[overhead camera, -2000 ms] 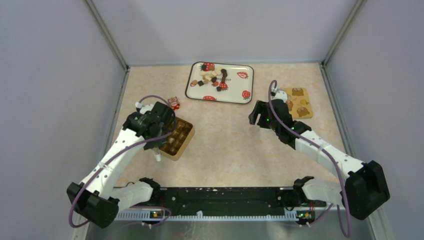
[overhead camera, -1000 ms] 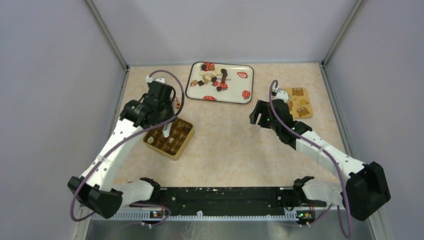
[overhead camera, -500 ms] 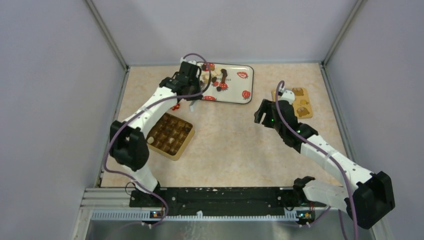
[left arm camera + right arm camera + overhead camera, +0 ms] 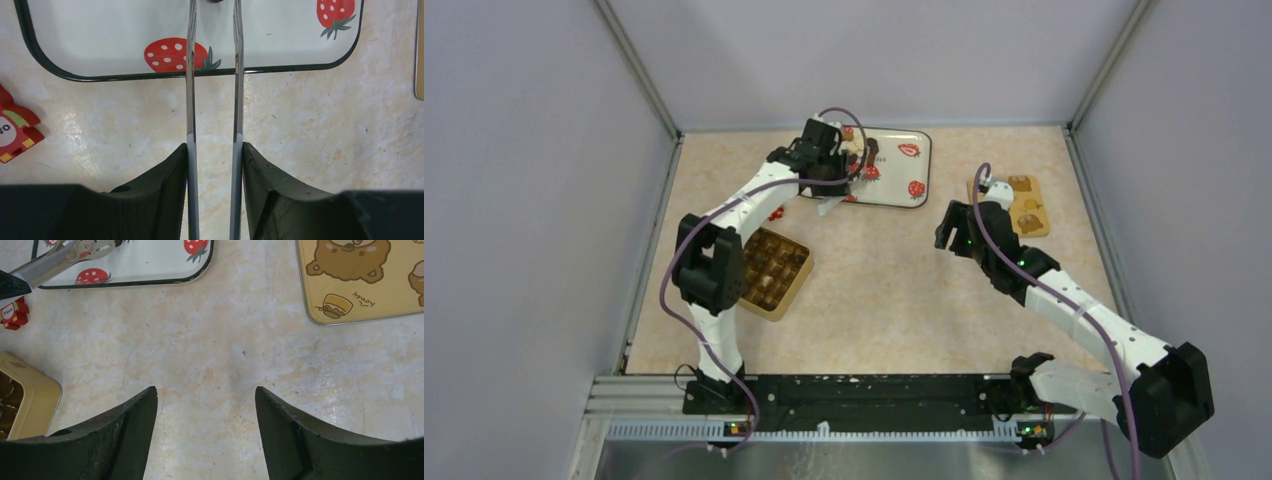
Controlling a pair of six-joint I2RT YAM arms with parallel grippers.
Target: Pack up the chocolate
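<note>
Finding: the small dark-brown, light-brown and cream bite-sized chocolate pieces [image 4: 868, 151] lie heaped on the far left part of the white rectangular tray with red strawberry prints [image 4: 280, 35]. More pieces sit in cells of the tan gridded box [image 4: 796, 284] on the counter [image 4: 225, 365], well apart from the tray. How many cells are filled cannot be read.

The left end effector [image 4: 214, 162] is pressed onto a pair of long metal tweezers [image 4: 190, 90]. Their blades stand slightly apart and reach over the tray's near rim. Something dark shows between the tips at the very edge of the wrist view; I cannot tell whether it is a piece or whether it is gripped.

The right end effector [image 4: 205, 430] is spread wide and empty above bare counter, near the yellow square lid printed with brown bears [image 4: 360, 285].

Assessment: the step in hand is the pick-up of another piece from the tray. The next move calls for setting the tips around one piece alone, closing lightly so it does not squirt out, then carrying it to a vacant cell.
</note>
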